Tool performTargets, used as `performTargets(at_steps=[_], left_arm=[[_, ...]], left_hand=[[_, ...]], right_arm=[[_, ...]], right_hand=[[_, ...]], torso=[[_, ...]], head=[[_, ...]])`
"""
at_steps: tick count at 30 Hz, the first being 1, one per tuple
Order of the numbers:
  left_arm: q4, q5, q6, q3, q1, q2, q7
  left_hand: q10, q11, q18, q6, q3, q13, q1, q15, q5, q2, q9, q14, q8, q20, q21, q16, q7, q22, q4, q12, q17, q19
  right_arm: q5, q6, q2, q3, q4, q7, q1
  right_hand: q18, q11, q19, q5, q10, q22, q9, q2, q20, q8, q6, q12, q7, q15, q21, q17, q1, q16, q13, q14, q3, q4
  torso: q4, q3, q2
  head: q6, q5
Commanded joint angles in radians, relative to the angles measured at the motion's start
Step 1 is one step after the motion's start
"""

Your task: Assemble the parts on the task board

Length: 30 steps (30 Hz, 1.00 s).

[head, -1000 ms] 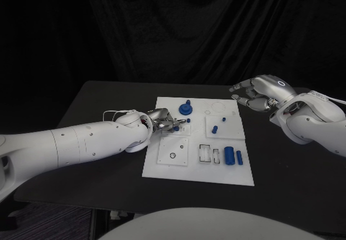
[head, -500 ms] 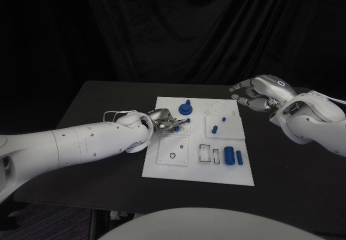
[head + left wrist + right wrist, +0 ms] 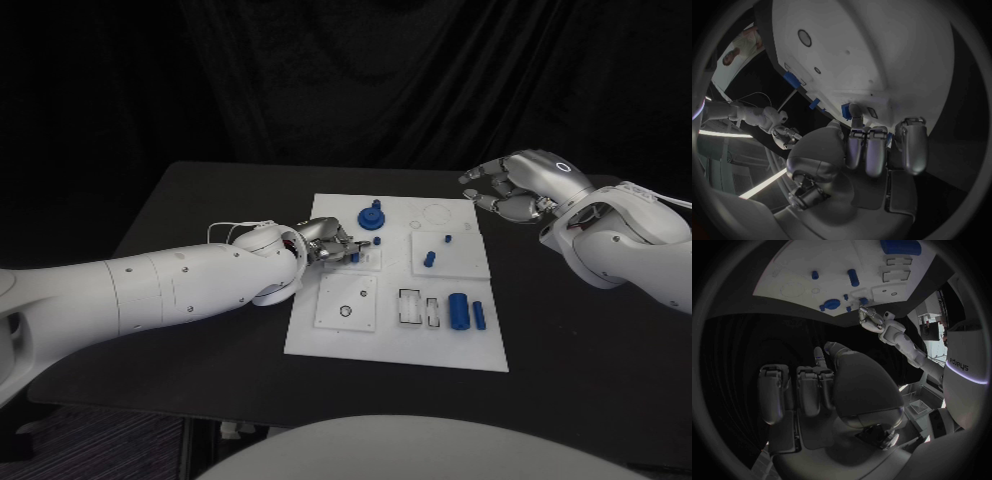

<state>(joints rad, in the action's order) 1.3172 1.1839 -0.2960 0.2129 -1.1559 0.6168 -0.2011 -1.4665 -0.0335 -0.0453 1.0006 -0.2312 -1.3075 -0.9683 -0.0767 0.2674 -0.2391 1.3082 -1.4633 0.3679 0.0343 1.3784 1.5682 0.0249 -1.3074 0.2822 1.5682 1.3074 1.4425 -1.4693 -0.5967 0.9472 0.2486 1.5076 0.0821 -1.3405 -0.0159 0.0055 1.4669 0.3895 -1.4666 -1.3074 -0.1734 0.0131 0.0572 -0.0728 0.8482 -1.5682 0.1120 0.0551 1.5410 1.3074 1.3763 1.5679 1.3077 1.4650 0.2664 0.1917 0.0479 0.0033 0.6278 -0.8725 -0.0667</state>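
The task board, a white plate, lies in the middle of the black bench; on it stand and lie small blue parts: a round knobbed piece near its far edge, a short peg and a smaller stud on a raised square, a thick cylinder beside a thin pin toward the near right; the left hand rests at the board's left edge, its fingers bunched together and pinching a small blue part; the right hand hovers above the bench just beyond the board's far right corner, fingers curled in, holding nothing.
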Motion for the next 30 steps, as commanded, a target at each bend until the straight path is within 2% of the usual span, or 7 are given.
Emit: performTargets(at_steps=[1,3,9,13,17,24,30], left_arm=[[0.001,-0.001,0.017,0.000,0.002,0.000,-0.012],[0.001,-0.001,0.021,0.000,0.002,0.000,-0.013],[0.003,-0.001,0.020,0.000,0.002,0.000,-0.016],[0.003,-0.001,0.016,0.000,0.002,0.000,-0.013],[0.004,-0.001,0.011,0.000,0.002,0.002,-0.006],[0.003,-0.001,0.008,0.000,0.002,0.003,-0.010],[0.000,-0.001,-0.009,0.000,0.002,0.002,-0.017]], left_hand=[[-0.104,-0.005,-0.006,-0.009,0.002,-0.263,-0.040,-0.005,0.022,0.014,0.023,-0.108,0.006,-0.002,-0.005,0.003,-0.001,-0.190,-0.002,0.003,0.263,0.007],[-0.104,-0.007,-0.006,-0.017,0.014,-0.263,-0.103,-0.006,0.041,0.034,0.022,-0.108,0.008,-0.003,-0.007,0.003,-0.003,-0.191,-0.018,0.003,0.263,0.008],[-0.104,-0.008,-0.005,-0.018,0.034,-0.263,-0.182,-0.008,0.034,0.060,0.016,-0.108,0.006,-0.004,-0.008,0.003,-0.005,-0.194,-0.032,0.003,0.263,0.010],[-0.104,-0.010,-0.005,-0.019,0.052,-0.263,-0.214,-0.009,0.025,0.059,0.014,-0.108,0.003,-0.005,-0.009,0.003,-0.006,-0.195,-0.041,0.003,0.263,0.010],[-0.104,-0.008,-0.005,-0.016,0.048,-0.263,-0.205,-0.008,-0.011,0.067,0.013,-0.108,0.002,-0.005,-0.010,0.003,-0.003,-0.195,-0.018,0.003,0.263,0.010],[-0.104,-0.008,-0.005,-0.017,0.060,-0.263,-0.223,-0.008,-0.008,0.063,0.011,-0.108,-0.002,-0.005,-0.010,0.003,-0.005,-0.196,-0.019,0.003,0.263,0.011],[-0.104,-0.013,-0.004,-0.014,0.104,-0.263,-0.281,-0.012,-0.011,0.054,0.005,-0.108,-0.009,-0.008,-0.007,0.003,-0.009,-0.197,-0.037,0.003,0.263,0.015]], right_arm=[[-0.002,-0.001,0.002,-0.001,0.002,-0.017,0.002],[-0.002,-0.001,0.002,-0.001,0.001,-0.017,0.002],[-0.002,-0.001,0.002,-0.001,0.000,-0.016,0.002],[-0.002,-0.001,0.002,-0.001,0.000,-0.016,0.002],[-0.002,-0.001,0.003,-0.001,-0.001,-0.016,0.003],[-0.002,-0.001,0.002,-0.001,-0.003,-0.015,0.006],[-0.002,-0.001,0.001,-0.001,-0.004,-0.015,0.008]], right_hand=[[0.006,0.008,0.082,0.005,-0.104,-0.250,0.001,-0.001,0.004,0.002,0.008,-0.003,-0.002,-0.006,-0.006,0.263,0.008,0.003,0.263,0.106,0.006,-0.001],[0.006,0.008,0.082,0.005,-0.104,-0.250,0.001,-0.001,0.004,0.002,0.008,-0.003,-0.002,-0.006,-0.006,0.263,0.008,0.003,0.263,0.106,0.006,-0.001],[0.006,0.008,0.082,0.005,-0.104,-0.250,0.001,-0.001,0.004,0.002,0.008,-0.003,-0.002,-0.006,-0.006,0.263,0.008,0.003,0.263,0.106,0.006,-0.001],[0.006,0.008,0.082,0.005,-0.104,-0.250,0.001,-0.001,0.004,0.002,0.008,-0.003,-0.002,-0.006,-0.006,0.263,0.008,0.003,0.263,0.106,0.006,-0.001],[0.006,0.008,0.082,0.005,-0.104,-0.250,0.001,-0.001,0.004,0.002,0.008,-0.003,-0.002,-0.006,-0.006,0.263,0.008,0.003,0.263,0.106,0.006,-0.001],[0.006,0.008,0.082,0.005,-0.104,-0.250,0.001,-0.001,0.004,0.002,0.008,-0.003,-0.002,-0.006,-0.006,0.263,0.008,0.003,0.263,0.106,0.006,-0.001],[0.006,0.008,0.082,0.005,-0.104,-0.250,0.001,-0.001,0.004,0.002,0.008,-0.003,-0.002,-0.006,-0.006,0.263,0.008,0.003,0.263,0.106,0.006,-0.001]], torso=[[0.0004,-0.0003,0.000],[0.0002,-0.0002,0.000],[0.0000,-0.0001,0.000],[-0.0002,0.0000,0.000],[0.0003,0.0000,0.000],[-0.0005,0.0000,0.000],[-0.0009,0.0001,-0.001]], head=[[0.000,0.000],[0.000,-0.001],[0.000,-0.002],[0.000,-0.001],[0.000,-0.001],[0.000,-0.002],[0.000,-0.002]])
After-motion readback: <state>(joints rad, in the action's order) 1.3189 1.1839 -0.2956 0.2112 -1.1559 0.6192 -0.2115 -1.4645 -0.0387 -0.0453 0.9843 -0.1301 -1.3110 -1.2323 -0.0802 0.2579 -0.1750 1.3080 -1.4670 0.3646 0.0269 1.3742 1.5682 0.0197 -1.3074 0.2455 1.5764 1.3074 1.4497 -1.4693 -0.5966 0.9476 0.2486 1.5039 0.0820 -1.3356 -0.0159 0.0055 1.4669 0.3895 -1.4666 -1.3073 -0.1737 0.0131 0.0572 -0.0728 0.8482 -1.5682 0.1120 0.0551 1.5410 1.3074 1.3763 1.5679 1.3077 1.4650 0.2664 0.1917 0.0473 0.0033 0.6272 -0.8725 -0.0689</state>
